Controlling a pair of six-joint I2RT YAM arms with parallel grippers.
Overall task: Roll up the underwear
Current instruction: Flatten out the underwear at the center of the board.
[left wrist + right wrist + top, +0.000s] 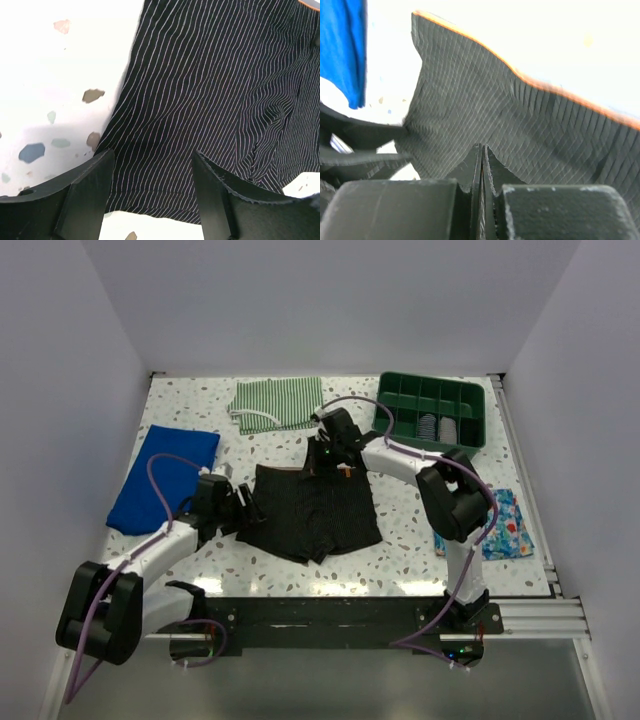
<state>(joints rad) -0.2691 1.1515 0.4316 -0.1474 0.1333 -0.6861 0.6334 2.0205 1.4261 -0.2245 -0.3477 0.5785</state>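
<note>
The underwear [315, 510] is black with thin pale pinstripes and an orange-edged waistband, and it lies spread flat mid-table. My left gripper [250, 512] is open over its left edge. In the left wrist view the fingers [85, 195] straddle the cloth's hem [210, 90] without closing on it. My right gripper [335, 468] is at the top waistband edge. In the right wrist view it [482, 155] is shut, with a fold of the underwear [520, 110] pinched between the jaws.
A green-and-white striped cloth [275, 402] lies at the back. A blue cloth [165, 478] lies at the left. A green divided tray [432, 410] stands at the back right. A blue floral cloth [505, 525] lies at the right edge.
</note>
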